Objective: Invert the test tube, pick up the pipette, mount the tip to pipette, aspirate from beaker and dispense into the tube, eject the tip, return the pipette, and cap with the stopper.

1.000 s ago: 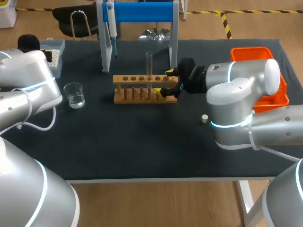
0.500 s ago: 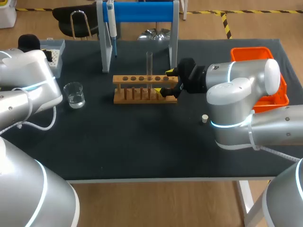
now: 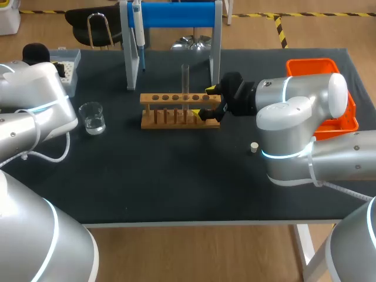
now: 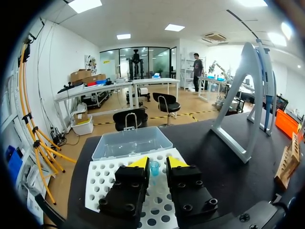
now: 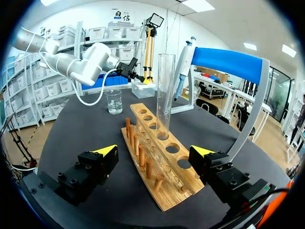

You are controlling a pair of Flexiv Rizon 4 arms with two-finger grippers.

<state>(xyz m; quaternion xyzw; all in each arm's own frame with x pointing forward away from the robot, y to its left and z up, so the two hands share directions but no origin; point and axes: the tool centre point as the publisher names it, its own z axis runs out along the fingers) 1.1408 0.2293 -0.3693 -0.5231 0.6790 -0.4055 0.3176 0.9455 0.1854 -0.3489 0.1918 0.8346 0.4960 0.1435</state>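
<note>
A clear test tube [image 3: 185, 81] [image 5: 165, 90] stands upright in the wooden rack [image 3: 179, 110] [image 5: 162, 167]. My right gripper [image 3: 212, 101] [image 5: 155, 151] is wide open at the rack's right end, one finger on each side, touching nothing. The pipette [image 3: 138, 35] [image 5: 183, 67] hangs on the blue stand [image 3: 176, 14]. My left gripper [image 4: 157, 162] hovers over the white tip box [image 3: 69, 66] [image 4: 102, 176], closing on a blue pipette tip [image 4: 154, 168] standing in it. In the head view my left arm hides that gripper. A water beaker [image 3: 92, 117] [image 5: 113, 101] sits left of the rack. The white stopper [image 3: 254, 147] lies near my right arm.
An orange bin [image 3: 348, 120] stands at the table's right edge, partly behind my right arm. The blue stand's grey legs [image 4: 248, 95] rise behind the rack. Bare dark tabletop [image 3: 176, 176] stretches in front of the rack.
</note>
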